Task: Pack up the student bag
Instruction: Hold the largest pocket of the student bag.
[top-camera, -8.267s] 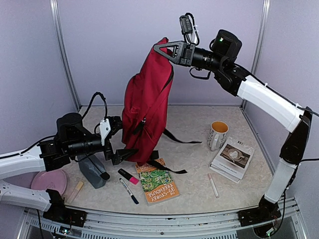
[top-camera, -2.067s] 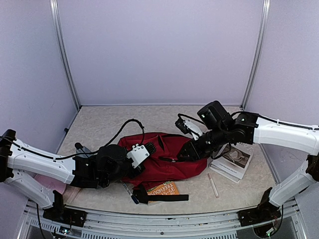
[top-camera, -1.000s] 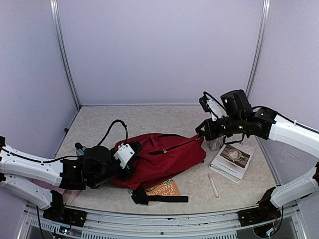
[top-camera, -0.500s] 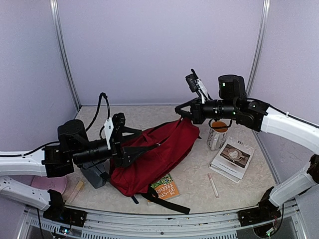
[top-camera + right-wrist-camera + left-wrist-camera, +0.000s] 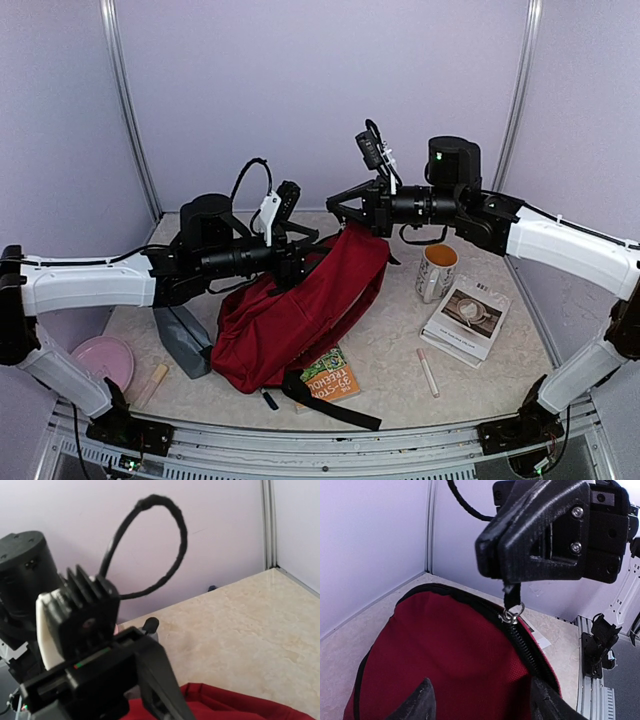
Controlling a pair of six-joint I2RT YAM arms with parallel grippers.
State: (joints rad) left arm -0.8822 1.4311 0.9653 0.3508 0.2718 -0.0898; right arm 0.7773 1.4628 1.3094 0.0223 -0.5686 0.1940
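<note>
The student bag (image 5: 300,320) slumps at table centre with its top held up toward 12 o'clock, its base covering part of an orange book (image 5: 335,372) at 6. Around it are a second book (image 5: 468,318) at 4, a grey pouch (image 5: 185,340) and a pink plate (image 5: 100,360) at 8, and a mug (image 5: 437,270) at 3. The overhead view leaves the grip unclear, but the left wrist view shows the right gripper (image 5: 506,582) clamped on the zipper pull (image 5: 513,600) at the bag's crest, while the left gripper (image 5: 303,260) has its jaws spread over the red cloth, clasping nothing.
</note>
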